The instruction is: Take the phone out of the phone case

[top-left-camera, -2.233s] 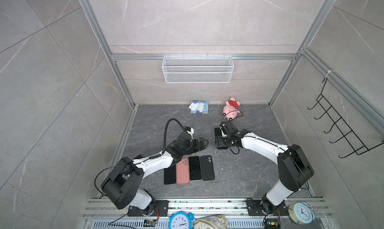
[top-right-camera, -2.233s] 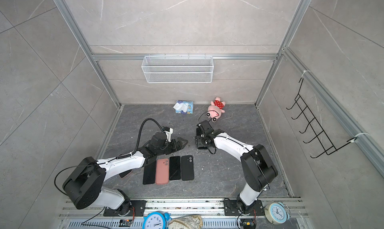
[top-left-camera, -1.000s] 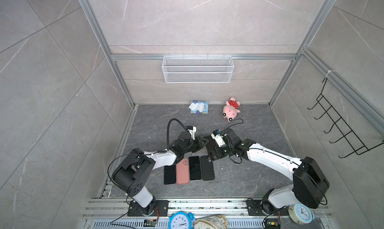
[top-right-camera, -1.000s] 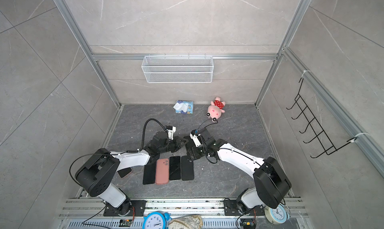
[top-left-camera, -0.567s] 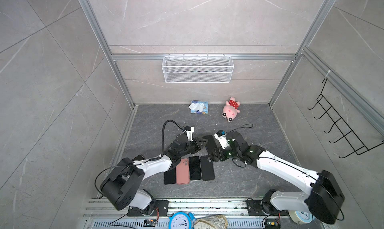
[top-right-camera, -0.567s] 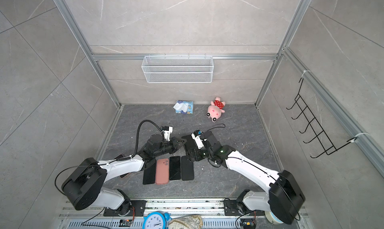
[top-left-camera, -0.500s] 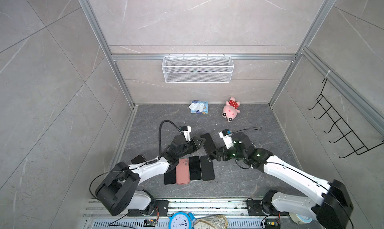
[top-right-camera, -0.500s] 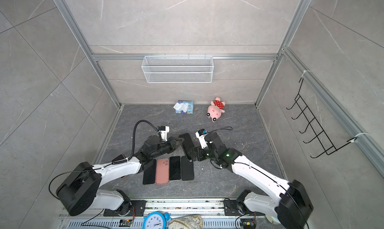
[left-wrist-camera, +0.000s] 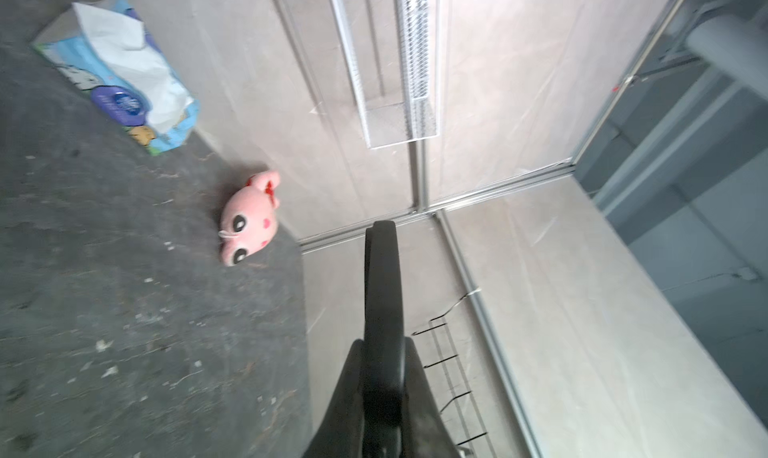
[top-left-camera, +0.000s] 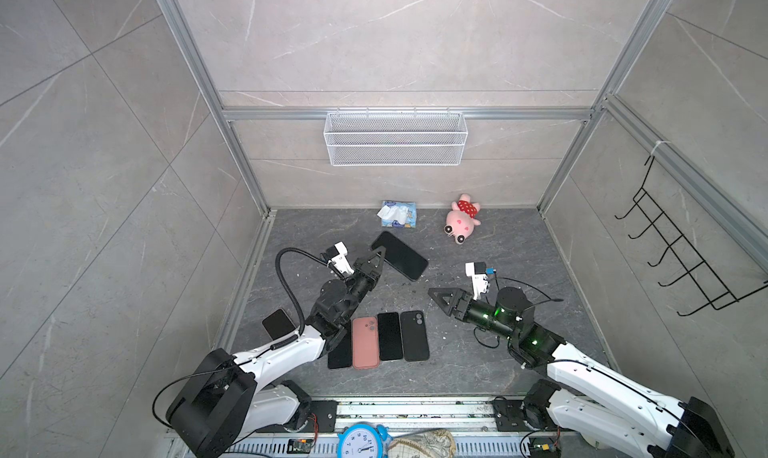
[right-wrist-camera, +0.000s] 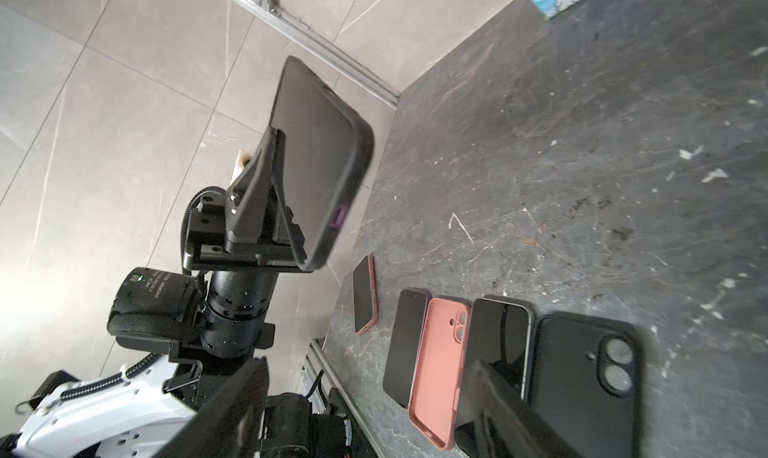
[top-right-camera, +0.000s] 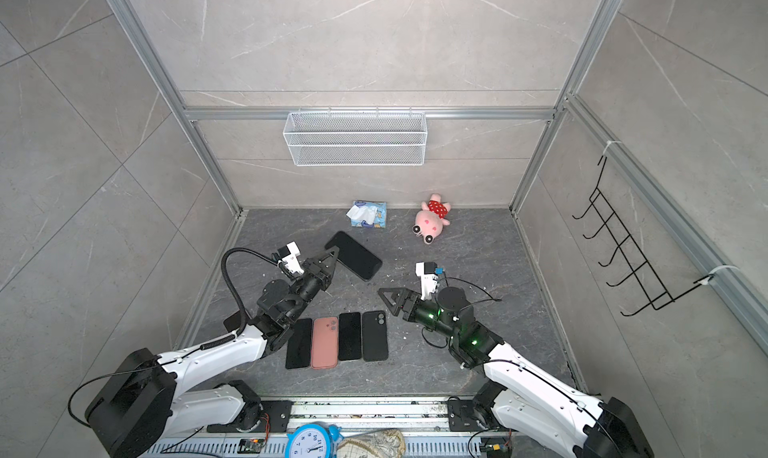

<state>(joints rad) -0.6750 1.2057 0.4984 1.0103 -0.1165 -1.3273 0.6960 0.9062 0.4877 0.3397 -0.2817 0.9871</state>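
Left gripper (top-left-camera: 380,253) pinched phone (top-left-camera: 402,255) by long edge, aloft; right gripper (top-left-camera: 434,293) gaped empty, well apart. Phone likely rigid, slick; phone case (right-wrist-camera: 362,152) rim probably pliable, so peel at free corner.

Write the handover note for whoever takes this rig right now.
Left gripper: shut on the black-cased phone, held off the floor.
Right gripper: open, empty, apart from it.
Floor row: bare phone, pink case, second bare phone, black case; a pink-cased phone lies nearer the left wall.
Done: cased phone picked up.
Left to do: pull that phone out of its case.
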